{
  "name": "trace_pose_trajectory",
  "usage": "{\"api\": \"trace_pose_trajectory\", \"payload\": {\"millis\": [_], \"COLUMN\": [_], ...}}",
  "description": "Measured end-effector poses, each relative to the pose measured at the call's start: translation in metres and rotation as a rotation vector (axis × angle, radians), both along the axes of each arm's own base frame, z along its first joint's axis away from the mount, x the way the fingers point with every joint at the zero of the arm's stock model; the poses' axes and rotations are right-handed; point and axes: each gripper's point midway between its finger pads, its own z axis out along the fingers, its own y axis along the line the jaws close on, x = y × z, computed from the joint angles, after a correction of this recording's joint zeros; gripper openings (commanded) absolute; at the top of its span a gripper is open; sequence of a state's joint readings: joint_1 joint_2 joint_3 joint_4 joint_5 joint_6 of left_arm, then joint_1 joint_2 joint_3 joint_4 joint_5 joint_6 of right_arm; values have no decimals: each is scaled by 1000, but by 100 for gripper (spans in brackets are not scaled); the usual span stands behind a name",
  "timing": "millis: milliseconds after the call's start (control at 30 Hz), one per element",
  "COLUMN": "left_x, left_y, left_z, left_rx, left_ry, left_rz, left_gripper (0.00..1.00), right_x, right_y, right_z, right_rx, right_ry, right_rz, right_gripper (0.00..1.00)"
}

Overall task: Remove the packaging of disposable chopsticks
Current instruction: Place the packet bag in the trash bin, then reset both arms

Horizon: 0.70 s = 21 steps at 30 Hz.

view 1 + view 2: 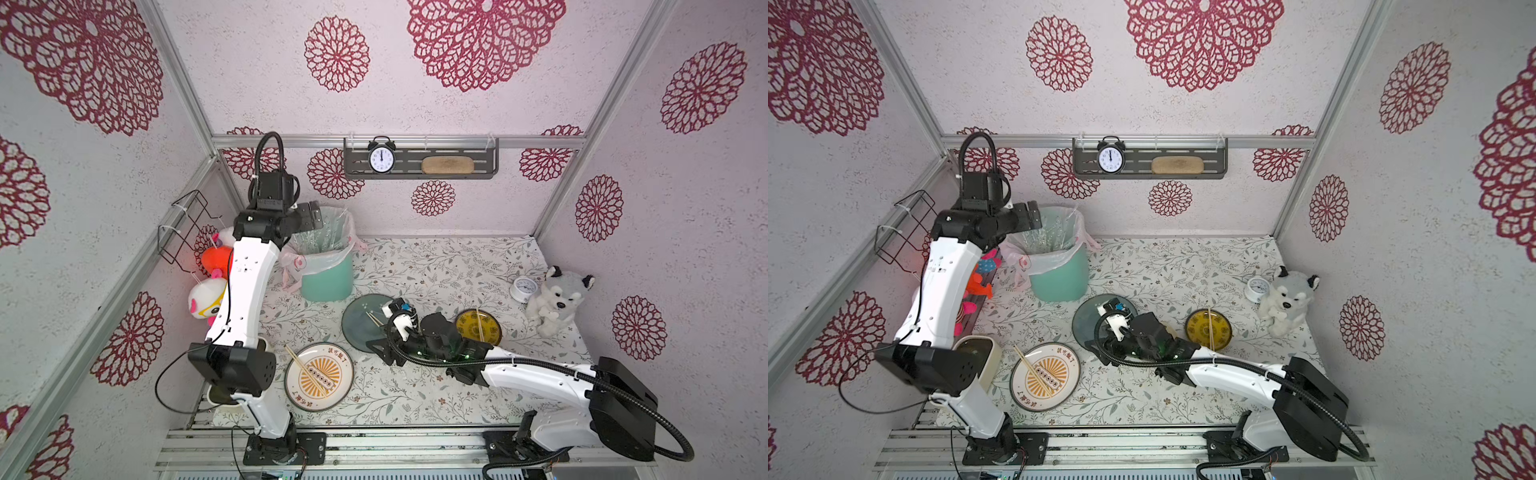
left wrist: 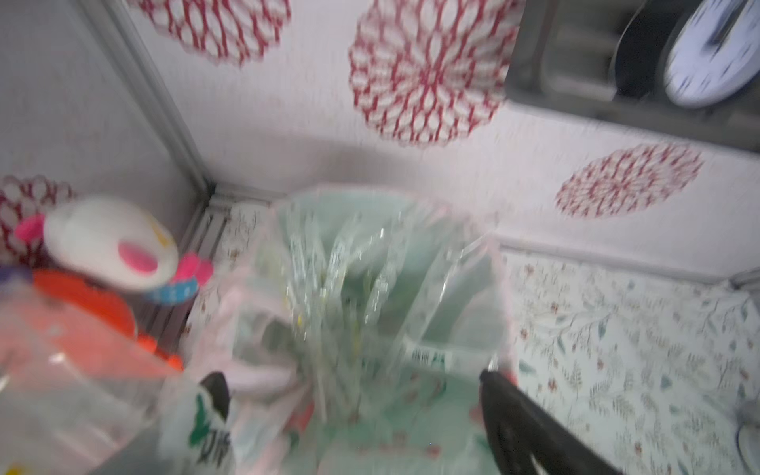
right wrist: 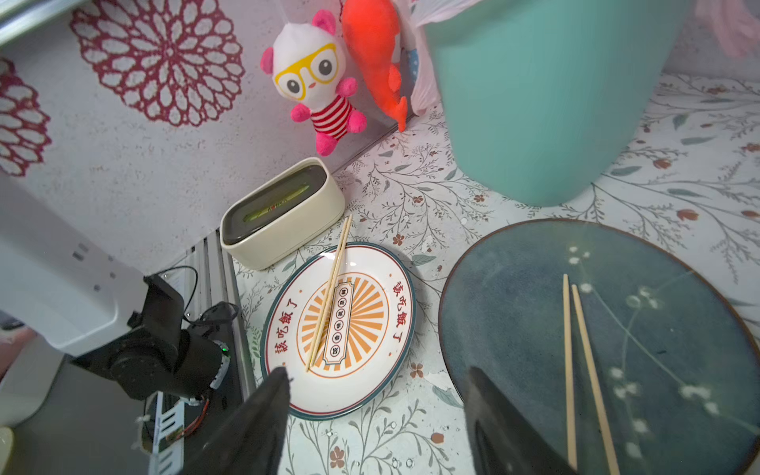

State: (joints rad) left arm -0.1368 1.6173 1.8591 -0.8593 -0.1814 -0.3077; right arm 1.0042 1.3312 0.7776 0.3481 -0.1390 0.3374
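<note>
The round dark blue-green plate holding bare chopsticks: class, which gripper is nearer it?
Right. The right gripper hangs open at the edge of the dark plate; the left gripper is open over the mint-green bin.

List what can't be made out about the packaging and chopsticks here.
- Packaging in the bin: left wrist view motion-blurred, sleeve count unclear.
- Chopsticks on the blue plate: partly under the right arm in a top view; cut off at the right wrist view's edge.
- Cream box contents: too dark, right wrist view.
</note>
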Motion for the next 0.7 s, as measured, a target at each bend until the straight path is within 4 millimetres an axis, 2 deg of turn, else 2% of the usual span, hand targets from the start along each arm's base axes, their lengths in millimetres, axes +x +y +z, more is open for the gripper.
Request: {"api": "trace_pose_trajectory", "payload": {"millis": [67,100,167,267,333,400,467,533,633,700], "left_x": [-40,-58,-97,-134,-152,-160,-161,-157,-147,-142], "left_y": [-7,-9,-13,-1,4,10,19,28,39,46], "left_z": [-17,-20,-15,-10,-26,-61,-111,-146,-175,-185], "left_rx": [8,10,4,-22,-35,-29,8,72,173,229], "left_ry": [-40,-63,-161,-309,-373,-391,-331,-264,-242,-261], "left_rz": [-21,-30,-55,-35,-24,-3,38,83,128,151], "left_gripper": [98,98,98,98,98,98,98,98,98,98], "right_x": [20,32,63,99,111,118,119,119,117,116], "right_y": [-26,-42,-85,-147,-177,-206,-234,-261,-304,-333], "right_z": [20,34,68,109,121,115,94,67,24,-5], "right_rx": [43,73,140,180,177,145,77,-10,-154,-247], "right_ry": [-22,-38,-80,-144,-178,-201,-217,-235,-273,-290], "right_rz": [-72,-117,-248,-457,-566,-679,-784,-874,-1007,-1088], "right_gripper": [91,91,98,98,98,98,98,98,98,98]}}
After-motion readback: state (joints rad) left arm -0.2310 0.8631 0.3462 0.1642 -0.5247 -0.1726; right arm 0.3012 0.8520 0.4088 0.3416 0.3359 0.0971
